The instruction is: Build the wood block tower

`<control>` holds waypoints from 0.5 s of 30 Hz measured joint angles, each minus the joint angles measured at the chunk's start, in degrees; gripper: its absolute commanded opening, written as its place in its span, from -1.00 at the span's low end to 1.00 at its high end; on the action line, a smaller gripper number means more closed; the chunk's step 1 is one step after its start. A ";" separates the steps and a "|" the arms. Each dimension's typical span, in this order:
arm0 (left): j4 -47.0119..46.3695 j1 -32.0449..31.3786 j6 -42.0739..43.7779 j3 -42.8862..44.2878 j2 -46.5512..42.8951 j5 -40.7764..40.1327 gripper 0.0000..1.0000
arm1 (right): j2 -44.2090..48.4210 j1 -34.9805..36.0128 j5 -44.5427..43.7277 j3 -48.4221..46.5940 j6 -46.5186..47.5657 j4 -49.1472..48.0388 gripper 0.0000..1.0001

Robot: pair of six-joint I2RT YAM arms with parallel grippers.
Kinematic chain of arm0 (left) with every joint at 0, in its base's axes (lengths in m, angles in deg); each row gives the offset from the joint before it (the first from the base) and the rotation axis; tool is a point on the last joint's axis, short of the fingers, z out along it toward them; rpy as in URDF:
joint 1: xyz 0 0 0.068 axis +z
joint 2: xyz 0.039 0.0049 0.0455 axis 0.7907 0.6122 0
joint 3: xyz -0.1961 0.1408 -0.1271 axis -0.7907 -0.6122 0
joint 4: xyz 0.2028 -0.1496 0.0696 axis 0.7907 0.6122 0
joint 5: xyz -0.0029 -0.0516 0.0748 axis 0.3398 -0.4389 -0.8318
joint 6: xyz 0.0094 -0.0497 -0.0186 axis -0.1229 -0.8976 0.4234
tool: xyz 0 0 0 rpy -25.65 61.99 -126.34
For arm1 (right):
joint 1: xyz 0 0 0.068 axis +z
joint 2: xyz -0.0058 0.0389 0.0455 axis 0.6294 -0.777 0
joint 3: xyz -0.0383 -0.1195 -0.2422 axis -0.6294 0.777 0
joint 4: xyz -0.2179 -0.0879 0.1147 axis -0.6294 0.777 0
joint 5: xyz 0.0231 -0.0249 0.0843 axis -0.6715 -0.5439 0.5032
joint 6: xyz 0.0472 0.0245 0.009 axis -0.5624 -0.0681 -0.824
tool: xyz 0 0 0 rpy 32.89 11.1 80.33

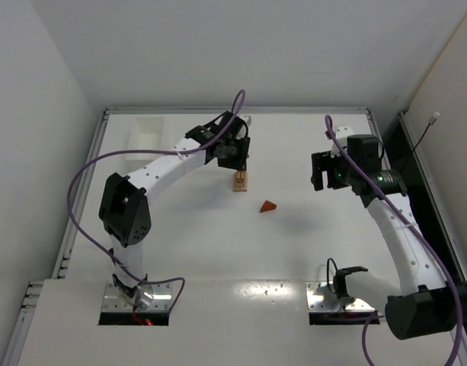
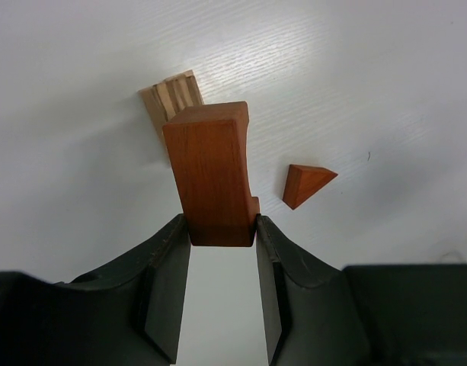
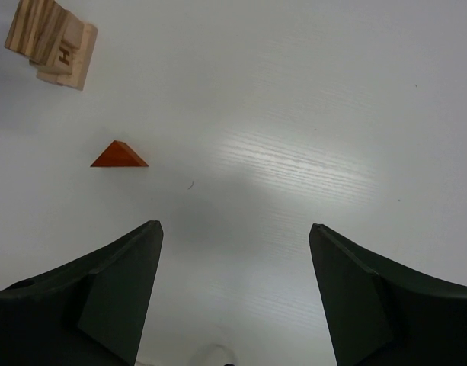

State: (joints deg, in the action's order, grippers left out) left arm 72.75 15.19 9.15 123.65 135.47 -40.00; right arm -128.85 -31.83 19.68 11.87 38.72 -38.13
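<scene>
Reddish-brown wedge lies alone on the white tabletop, nearest the arm bases. Just beyond, to its left, stands the tower — a short tan stack. Left pincer is clamped on a reddish-brown block right above it — touching or not, I cannot tell. Right pincer hangs well apart, fingers spread wide.
</scene>
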 measured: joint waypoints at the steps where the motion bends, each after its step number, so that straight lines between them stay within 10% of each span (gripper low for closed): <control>1: 0.26 0.00 0.11 0.66 0.46 0.00 -1.00 | 0.00 -0.28 0.22 0.04 0.00 0.00 0.49; 15: 7.15 -0.63 3.56 12.59 7.19 -2.23 -1.00 | -0.24 -1.86 1.49 0.96 0.00 -0.07 0.47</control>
State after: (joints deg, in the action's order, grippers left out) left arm 79.89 14.56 12.71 136.24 142.66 -42.23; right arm -129.09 -33.69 21.16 12.84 38.72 -38.20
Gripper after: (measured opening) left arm 0.334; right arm 0.749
